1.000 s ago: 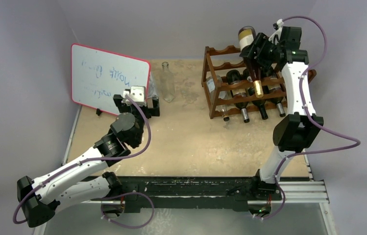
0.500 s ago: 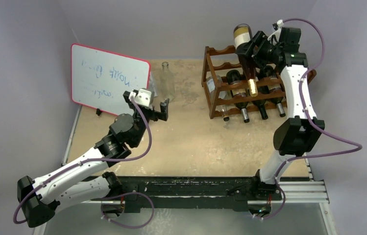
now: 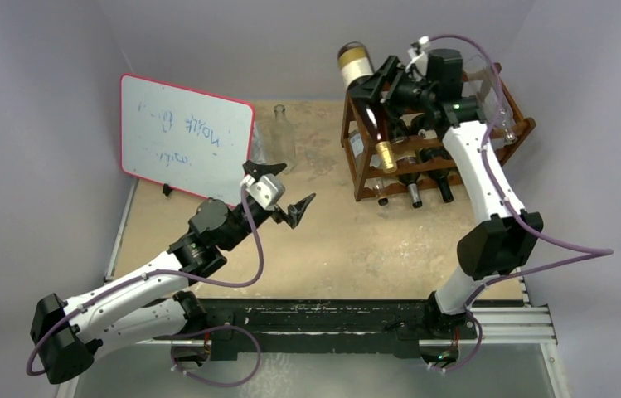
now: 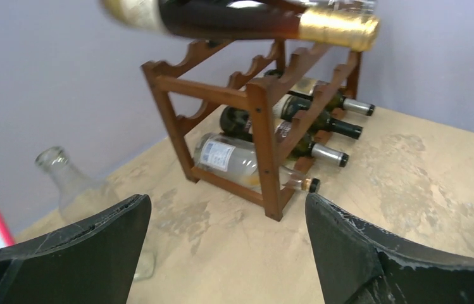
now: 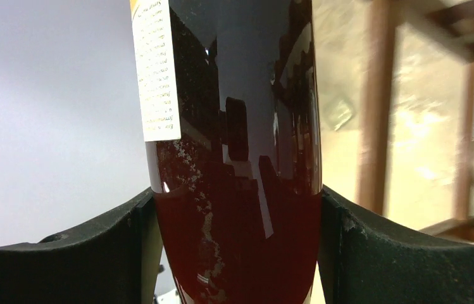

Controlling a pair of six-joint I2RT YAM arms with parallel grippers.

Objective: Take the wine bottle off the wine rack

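The wine bottle (image 3: 371, 104) is dark glass with a cream label and a gold foil neck. My right gripper (image 3: 388, 83) is shut on its body and holds it in the air at the left end of the reddish-brown wine rack (image 3: 363, 170), neck pointing down and toward me. In the right wrist view both fingers (image 5: 111, 253) press the bottle's sides (image 5: 234, 158). My left gripper (image 3: 290, 186) is open and empty over the table's middle, facing the rack (image 4: 262, 101). The held bottle (image 4: 234, 16) crosses the top of the left wrist view.
Several more bottles (image 3: 413, 174) lie in the rack's lower tiers, one of them clear (image 4: 234, 158). A clear glass bottle (image 3: 283, 137) stands at the back centre. A red-edged whiteboard (image 3: 186, 137) leans at the back left. Walls close in on three sides.
My right arm has swung the bottle left, from above the rack's middle to above its left end. My left gripper has moved right from the whiteboard and turned toward the rack.
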